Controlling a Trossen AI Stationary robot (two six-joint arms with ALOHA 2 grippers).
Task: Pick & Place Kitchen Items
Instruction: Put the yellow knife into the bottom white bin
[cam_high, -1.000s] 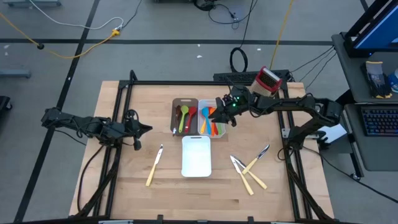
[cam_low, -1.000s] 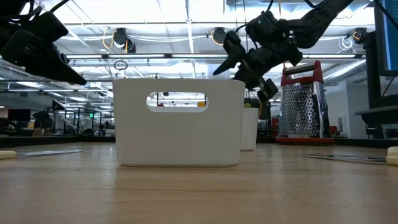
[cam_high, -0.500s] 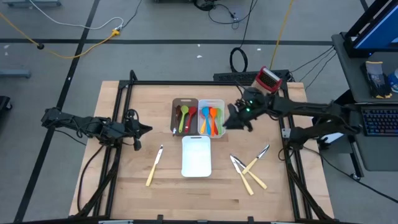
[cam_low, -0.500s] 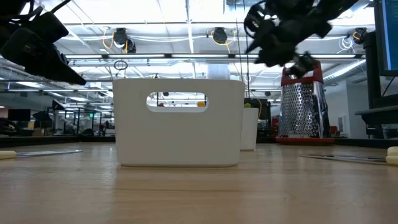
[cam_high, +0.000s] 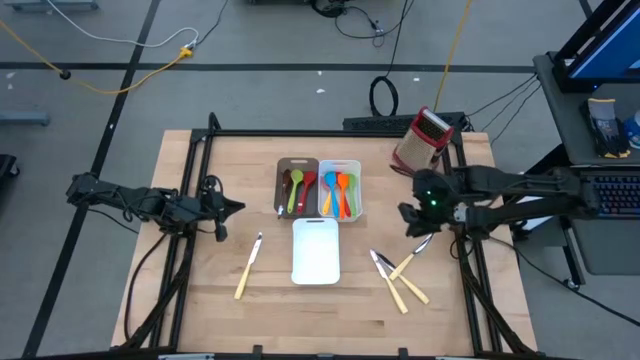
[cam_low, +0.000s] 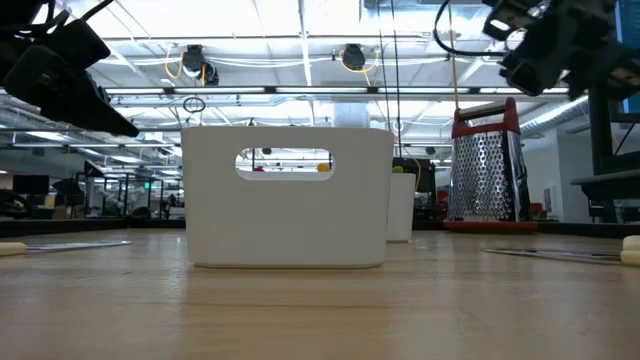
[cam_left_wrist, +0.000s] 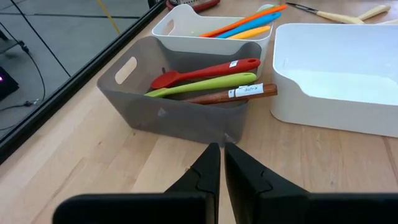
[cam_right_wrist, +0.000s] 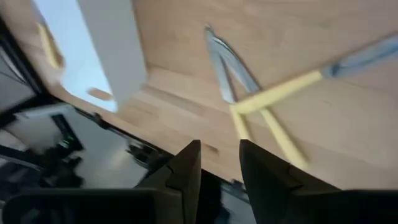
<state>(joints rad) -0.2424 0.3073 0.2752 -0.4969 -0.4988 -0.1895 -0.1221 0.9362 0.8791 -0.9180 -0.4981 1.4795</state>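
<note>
Three knives (cam_high: 400, 272) with cream handles are left crossed on the counter (cam_high: 250, 320), and the right tool (cam_high: 413, 222), moved there from the white tray (cam_high: 341, 165) of spoons with fingers slightly parted and empty, is judged ready to pick one, while the left tool (cam_high: 232, 207) is kept pressed shut.

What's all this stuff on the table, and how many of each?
Knives: three together, cream handles, table's right front; one more at left front.
Grey tray: one, holding red, green and brown utensils.
White tray: one, beside it, holding orange and blue utensils.
Empty white tray: one, nearer the front.
Box grater: one, red and metal, back right.
Left gripper: shut, waiting at left.
Right gripper: fingers apart, empty, above the three knives.
</note>
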